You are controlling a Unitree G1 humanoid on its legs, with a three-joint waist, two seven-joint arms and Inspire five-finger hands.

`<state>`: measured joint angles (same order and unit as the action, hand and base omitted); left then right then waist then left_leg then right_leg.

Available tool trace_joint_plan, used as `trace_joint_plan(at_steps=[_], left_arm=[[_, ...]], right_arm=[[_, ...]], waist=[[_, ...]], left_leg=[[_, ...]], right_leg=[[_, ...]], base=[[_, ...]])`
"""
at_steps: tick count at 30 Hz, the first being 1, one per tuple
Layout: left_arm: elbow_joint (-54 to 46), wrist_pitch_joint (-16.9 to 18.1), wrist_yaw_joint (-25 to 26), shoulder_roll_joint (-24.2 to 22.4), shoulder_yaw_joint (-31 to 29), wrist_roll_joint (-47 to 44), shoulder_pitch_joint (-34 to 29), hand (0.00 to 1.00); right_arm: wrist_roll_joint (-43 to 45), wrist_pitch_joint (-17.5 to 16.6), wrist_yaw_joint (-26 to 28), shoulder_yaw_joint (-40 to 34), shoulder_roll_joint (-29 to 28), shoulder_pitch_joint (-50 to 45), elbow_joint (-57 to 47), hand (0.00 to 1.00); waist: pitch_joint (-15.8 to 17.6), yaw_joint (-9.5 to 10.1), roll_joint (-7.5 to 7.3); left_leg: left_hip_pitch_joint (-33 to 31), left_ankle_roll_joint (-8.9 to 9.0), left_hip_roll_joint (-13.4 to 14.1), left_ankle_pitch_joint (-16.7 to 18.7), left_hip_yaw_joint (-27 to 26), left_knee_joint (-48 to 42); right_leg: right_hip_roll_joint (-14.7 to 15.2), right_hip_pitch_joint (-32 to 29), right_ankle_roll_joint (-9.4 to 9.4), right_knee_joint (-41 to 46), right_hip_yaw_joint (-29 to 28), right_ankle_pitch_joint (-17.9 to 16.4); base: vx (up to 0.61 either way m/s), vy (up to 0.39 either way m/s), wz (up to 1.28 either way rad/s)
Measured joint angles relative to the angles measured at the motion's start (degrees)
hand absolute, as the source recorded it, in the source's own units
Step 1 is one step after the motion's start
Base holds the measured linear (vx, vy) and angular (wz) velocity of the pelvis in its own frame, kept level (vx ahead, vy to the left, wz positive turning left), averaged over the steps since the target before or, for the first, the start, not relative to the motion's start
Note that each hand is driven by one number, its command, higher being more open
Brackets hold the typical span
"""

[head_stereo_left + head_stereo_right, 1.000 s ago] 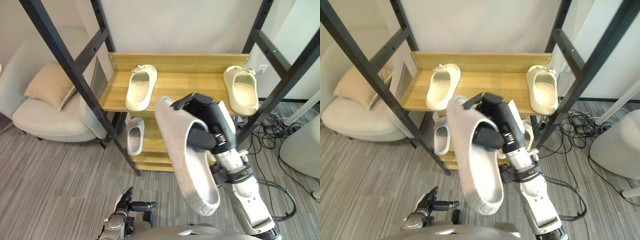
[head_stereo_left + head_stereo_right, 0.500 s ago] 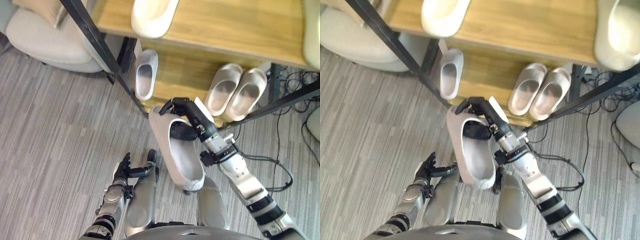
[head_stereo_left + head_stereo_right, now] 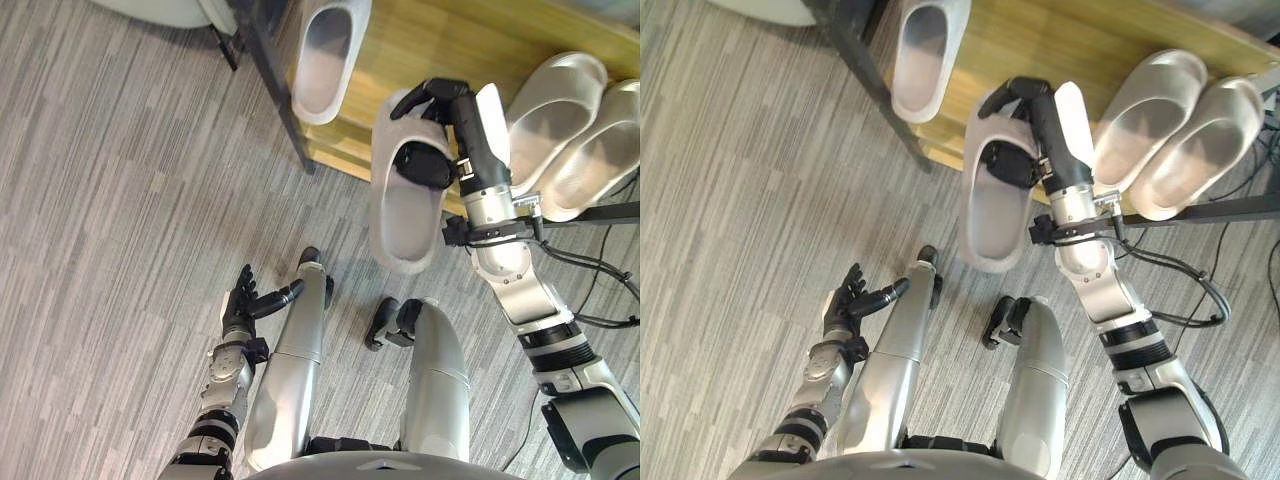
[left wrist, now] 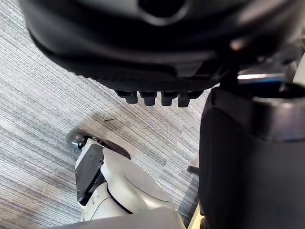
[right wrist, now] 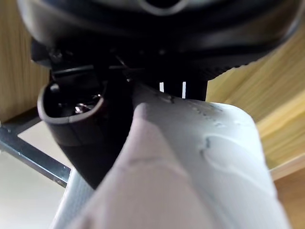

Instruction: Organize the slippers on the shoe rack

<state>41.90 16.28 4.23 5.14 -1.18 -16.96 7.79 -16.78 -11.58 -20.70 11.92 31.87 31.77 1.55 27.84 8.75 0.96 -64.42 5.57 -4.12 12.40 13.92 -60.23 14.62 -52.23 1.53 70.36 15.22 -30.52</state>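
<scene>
While your right hand (image 3: 445, 125) clamps the pale grey foam slipper (image 3: 405, 215), its long axis lies nearly parallel to the lone matching slipper (image 3: 330, 55) on the wooden shelf (image 3: 430, 40) just left of that hand; left hand (image 3: 238, 305) hangs open.

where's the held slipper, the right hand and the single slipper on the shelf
held slipper (image 3: 404, 222): left eye view, on its footbed.
right hand (image 3: 455, 108): left eye view, on the back of the hand.
single slipper (image 3: 325, 50): left eye view, on its footbed.
</scene>
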Motion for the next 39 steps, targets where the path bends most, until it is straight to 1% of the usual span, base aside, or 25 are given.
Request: trace_joint_plan(at_steps=[4, 8, 10, 15, 17, 22, 23, 31, 39], left_arm=[[-0.55, 0.30, 0.12, -0.40, 0.03, 0.00, 0.31, 1.00], [-1.21, 0.55, 0.41, -0.34, 0.23, 0.00, 0.37, 1.00], [-1.23, 0.57, 0.74, -0.34, 0.24, 0.00, 0.57, 1.00], [-1.23, 0.58, 1.81, -0.37, 1.32, 0.00, 1.15, 1.00], [-1.22, 0.62, 2.32, -0.31, 2.06, -0.04, 1.48, 1.00], [-1.22, 0.78, 2.86, -0.13, 2.58, -0.04, 1.69, 1.00], [-1.22, 0.81, 2.87, -0.10, 2.60, -0.04, 1.70, 1.00], [-1.07, 0.78, 4.05, 0.25, 3.22, -0.60, 1.86, 1.00], [-0.11, 0.74, 4.23, 0.44, 4.09, -1.06, 2.45, 1.00]], right_arm=[[-3.93, 0.49, -2.86, 0.08, 0.13, 6.31, 3.19, 0.00], [-6.17, 2.38, -6.42, 0.13, 0.28, 14.52, 9.99, 0.00], [-6.32, 3.03, -7.15, 0.32, 0.58, 17.46, 13.25, 0.00], [-6.75, 4.82, -7.62, 0.63, 2.24, 23.21, 22.04, 0.00], [-6.73, 6.05, -8.50, 0.68, 2.27, 25.40, 25.58, 0.00], [-6.65, 6.54, -9.46, 1.89, 3.14, 29.56, 31.16, 0.00], [-6.60, 6.52, -9.83, 3.13, 4.10, 31.17, 32.53, 1.00], [-5.61, 6.58, -11.24, 5.62, 4.73, 36.88, 36.68, 1.00], [-5.41, 7.54, -11.68, 5.56, 4.71, 37.28, 37.21, 1.00]], waist=[[0.18, 0.83, -0.38], [0.23, 1.15, -0.67], [0.34, 1.50, -0.91], [0.38, 2.09, -0.98], [0.40, 2.40, -1.01], [0.48, 2.60, -1.24], [0.49, 2.61, -1.27], [0.59, 2.75, -1.56], [0.57, 2.89, -1.61]], left_leg=[[-1.81, 0.18, -0.36, -0.11, -0.07, -1.05], [-3.33, 0.83, -0.86, -0.76, -0.02, -1.01], [-3.95, 1.04, -1.05, -0.97, 0.07, -0.86], [-5.54, 1.42, -2.06, -1.90, 0.72, 0.03], [-6.13, 1.61, -2.34, -2.11, 1.04, 0.22], [-6.91, 1.68, -2.91, -2.83, 1.03, 0.92], [-7.53, 1.73, -3.01, -3.08, 1.10, 1.04], [-8.93, 2.14, -3.37, -3.73, 1.42, 1.41], [-8.91, 2.31, -3.94, -4.52, 1.68, 2.44]], right_leg=[[0.65, -1.74, -0.21, 1.72, 0.01, -0.58], [1.28, -3.42, -0.25, 2.63, 0.10, -0.90], [1.47, -4.08, -0.30, 2.80, 0.18, -0.90], [2.43, -5.42, -0.29, 2.97, 0.98, -1.06], [2.73, -5.82, -0.36, 3.06, 1.51, -1.17], [3.44, -6.81, -0.38, 3.25, 1.58, -1.28], [3.56, -7.48, -0.39, 3.37, 1.63, -1.28], [3.93, -9.10, -0.39, 3.98, 1.86, -1.28], [4.58, -9.17, -0.39, 3.97, 2.23, -1.28]], base=[[-0.04, 0.026, 0.06], [-0.01, 0.014, 0.07], [0.01, 0.009, 0.07], [0.03, 0.017, 0.14], [0.03, 0.022, 0.11], [0.03, 0.026, 0.08], [0.02, 0.020, 0.05], [0.03, 0.021, 0.03], [0.05, 0.031, 0.06]])
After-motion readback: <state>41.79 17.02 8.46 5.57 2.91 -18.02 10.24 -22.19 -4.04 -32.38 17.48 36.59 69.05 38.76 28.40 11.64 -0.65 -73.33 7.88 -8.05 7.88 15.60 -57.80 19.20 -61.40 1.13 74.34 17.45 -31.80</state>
